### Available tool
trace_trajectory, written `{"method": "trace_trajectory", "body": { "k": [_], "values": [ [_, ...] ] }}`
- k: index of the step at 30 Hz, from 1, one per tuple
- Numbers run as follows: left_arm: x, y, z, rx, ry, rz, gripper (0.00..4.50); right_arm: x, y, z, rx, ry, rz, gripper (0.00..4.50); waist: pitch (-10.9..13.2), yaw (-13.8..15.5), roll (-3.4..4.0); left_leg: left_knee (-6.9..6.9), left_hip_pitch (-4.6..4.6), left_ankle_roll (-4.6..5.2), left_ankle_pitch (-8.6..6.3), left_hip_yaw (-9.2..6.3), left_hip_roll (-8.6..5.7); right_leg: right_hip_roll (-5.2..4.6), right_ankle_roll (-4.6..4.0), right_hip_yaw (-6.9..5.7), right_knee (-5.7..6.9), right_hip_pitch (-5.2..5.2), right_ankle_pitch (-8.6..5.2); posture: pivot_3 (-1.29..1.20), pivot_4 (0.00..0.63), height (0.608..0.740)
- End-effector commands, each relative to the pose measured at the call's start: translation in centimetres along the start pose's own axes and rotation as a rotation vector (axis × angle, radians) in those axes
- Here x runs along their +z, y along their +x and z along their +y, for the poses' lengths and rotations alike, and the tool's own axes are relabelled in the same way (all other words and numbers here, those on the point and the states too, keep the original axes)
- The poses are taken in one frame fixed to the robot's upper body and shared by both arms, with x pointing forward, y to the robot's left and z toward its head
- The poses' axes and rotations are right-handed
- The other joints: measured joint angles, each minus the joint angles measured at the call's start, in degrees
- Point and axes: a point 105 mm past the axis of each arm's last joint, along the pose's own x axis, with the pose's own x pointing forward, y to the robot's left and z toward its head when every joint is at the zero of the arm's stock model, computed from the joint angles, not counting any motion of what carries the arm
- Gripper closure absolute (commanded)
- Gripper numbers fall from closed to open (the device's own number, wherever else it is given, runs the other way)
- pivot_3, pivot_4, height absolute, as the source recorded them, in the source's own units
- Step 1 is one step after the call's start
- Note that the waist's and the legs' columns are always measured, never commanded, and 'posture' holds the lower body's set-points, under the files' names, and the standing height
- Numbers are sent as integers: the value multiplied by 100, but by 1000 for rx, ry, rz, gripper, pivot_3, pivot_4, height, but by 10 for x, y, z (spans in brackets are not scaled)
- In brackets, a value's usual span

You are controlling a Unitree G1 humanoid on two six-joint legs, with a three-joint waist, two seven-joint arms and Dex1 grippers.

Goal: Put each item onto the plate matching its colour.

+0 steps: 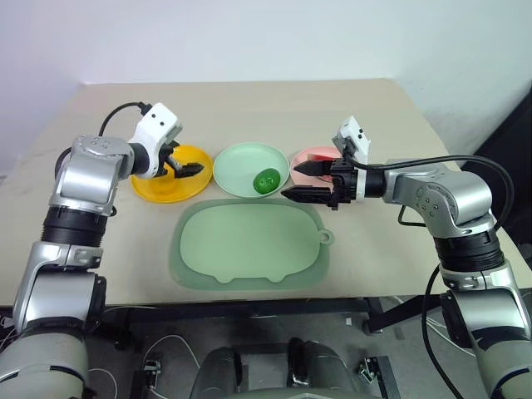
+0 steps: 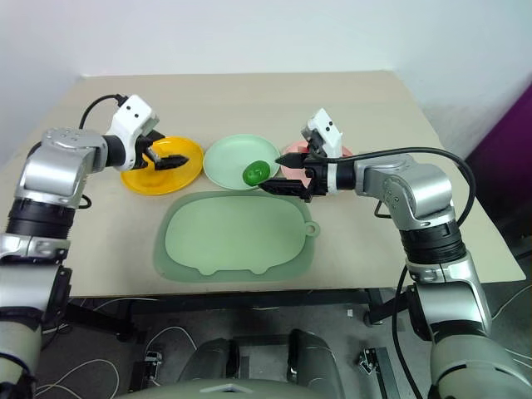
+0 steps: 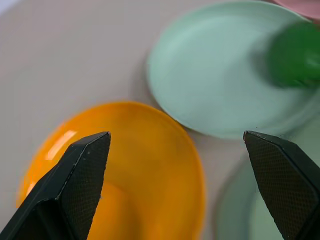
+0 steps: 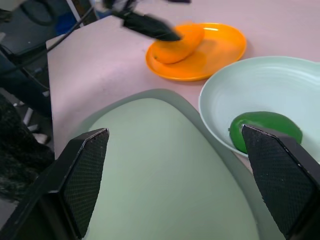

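Note:
The yellow mango (image 4: 177, 45) lies on the yellow plate (image 1: 158, 188). My left gripper (image 1: 187, 166) hangs open just above it, nothing between its fingers (image 3: 85, 170). The green fruit (image 1: 267, 180) rests in the mint green plate (image 1: 239, 162), toward its right side. My right gripper (image 1: 289, 181) is open and empty, pointing left, level with the gap between the green plate and the pink plate (image 1: 301, 157). A red piece (image 1: 321, 155) on the pink plate looks like the watermelon wedge; the right gripper hides most of it.
A large pale green mat with a tab (image 1: 249, 245) lies in front of the three plates, near the table's front edge (image 1: 249, 301). Bare tabletop lies behind the plates and at both sides.

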Motion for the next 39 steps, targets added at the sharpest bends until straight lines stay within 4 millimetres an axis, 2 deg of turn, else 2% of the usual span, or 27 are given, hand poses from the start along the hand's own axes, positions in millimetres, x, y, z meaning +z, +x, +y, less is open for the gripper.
{"method": "trace_trajectory", "body": {
  "k": [1,4,11,16,18,23,28,31,39],
  "values": [
    [7,-15,-16,-135,25,-28,29,14,-6,-1,-8,-47,-40,0,0,12,1,1,-1,0,0,-1,0,0,0,0,-1,0,0,0,150,740],
    [-1,-28,-26,-236,16,-21,29,14,-7,-2,-9,-54,-37,0,1,23,2,2,-3,0,0,-1,0,0,-1,0,-4,0,-1,0,150,740],
    [-7,-57,-34,-404,-29,-96,29,13,-15,-9,-29,-68,-25,0,2,28,4,3,-7,0,0,0,-1,0,-3,0,-9,-3,-2,0,150,740],
    [-1,-76,-18,-384,-33,-174,29,11,-17,-8,-29,-68,-21,0,4,27,6,5,-6,-1,-1,-1,-1,0,-4,0,-10,-3,-3,0,150,740],
    [-2,-83,-18,-410,-20,-205,29,9,-18,-9,-33,-70,-18,0,4,18,6,6,-7,-1,-1,-1,0,1,-5,0,-10,-4,-4,0,150,740],
    [-1,-93,-21,-496,-39,-254,29,7,-25,-10,-28,-70,-10,0,4,28,7,5,-9,-1,-1,1,0,0,-5,0,-13,-5,-4,0,150,740],
    [-5,-93,-19,-514,-49,-253,29,3,-36,-17,-38,-61,-1,0,4,33,6,6,-10,-1,-1,2,-1,0,-5,0,-16,-3,-4,0,150,740],
    [-6,-95,-23,-543,-45,-256,29,2,-45,-15,-15,-63,7,0,5,31,8,7,-10,-12,-8,1,0,0,-5,0,-18,-3,-4,0,150,740],
    [-14,-99,-19,-541,-8,-264,29,-3,-48,-11,16,-72,39,0,8,4,13,3,-9,-16,-10,2,1,1,-5,0,-22,-6,-5,0,150,740]
  ]
}}
